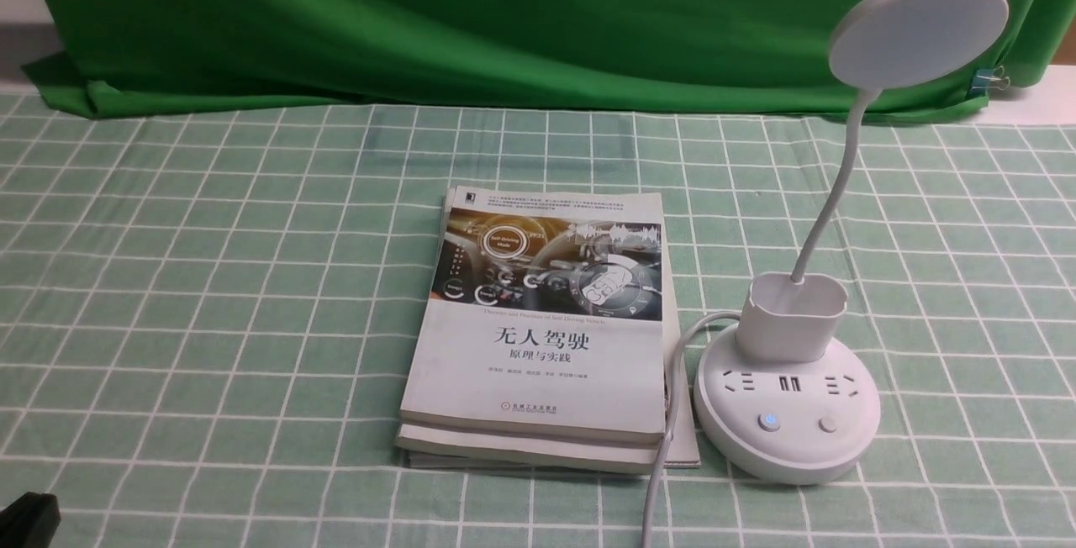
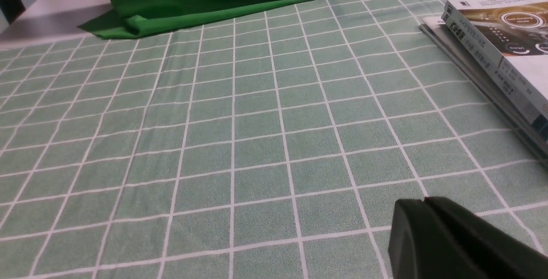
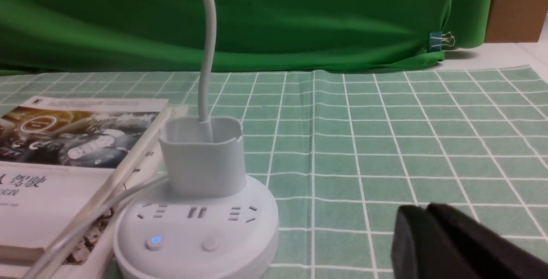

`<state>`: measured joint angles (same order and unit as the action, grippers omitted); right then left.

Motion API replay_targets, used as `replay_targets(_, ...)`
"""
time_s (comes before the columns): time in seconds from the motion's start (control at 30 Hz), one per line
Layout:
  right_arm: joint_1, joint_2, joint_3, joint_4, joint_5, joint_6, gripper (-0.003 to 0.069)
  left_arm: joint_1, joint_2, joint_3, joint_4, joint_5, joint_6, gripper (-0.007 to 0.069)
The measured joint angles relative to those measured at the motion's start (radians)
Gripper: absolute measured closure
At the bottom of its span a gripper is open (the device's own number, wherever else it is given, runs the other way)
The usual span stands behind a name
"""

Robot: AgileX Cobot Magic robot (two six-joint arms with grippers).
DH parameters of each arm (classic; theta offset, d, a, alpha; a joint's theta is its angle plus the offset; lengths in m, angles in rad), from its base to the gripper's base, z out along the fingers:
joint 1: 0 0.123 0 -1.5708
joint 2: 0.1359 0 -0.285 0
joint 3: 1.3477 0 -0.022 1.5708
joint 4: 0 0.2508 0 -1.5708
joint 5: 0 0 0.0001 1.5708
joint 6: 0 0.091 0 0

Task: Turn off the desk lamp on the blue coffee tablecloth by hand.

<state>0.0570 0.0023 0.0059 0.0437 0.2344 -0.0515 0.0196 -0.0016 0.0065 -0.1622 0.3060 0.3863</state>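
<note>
The white desk lamp (image 1: 786, 413) stands at the right on the teal grid tablecloth (image 1: 210, 279), its disc head (image 1: 918, 27) raised on the bendy neck. On its round base the left button (image 1: 768, 422) glows blue and the right button (image 1: 828, 424) is unlit. In the right wrist view my right gripper (image 3: 428, 208) is shut and empty, low over the cloth, to the right of the lamp base (image 3: 197, 232) and apart from it. My left gripper (image 2: 424, 200) is shut and empty over bare cloth, far left of the lamp. Only a black corner of it (image 1: 25, 523) shows in the front view.
A stack of books (image 1: 538, 338) lies just left of the lamp base, with the lamp's white cable (image 1: 668, 422) running along its right edge toward the front. A dark green draped cloth (image 1: 504, 18) hangs along the back.
</note>
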Motion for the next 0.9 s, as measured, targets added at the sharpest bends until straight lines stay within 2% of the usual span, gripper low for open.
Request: replay_targets(0.9, 0.000, 0.000, 0.000, 0.000, 0.004, 0.002, 0.0554, 0.000, 0.000, 0.000, 0.000, 0.000, 0.000, 0.0624)
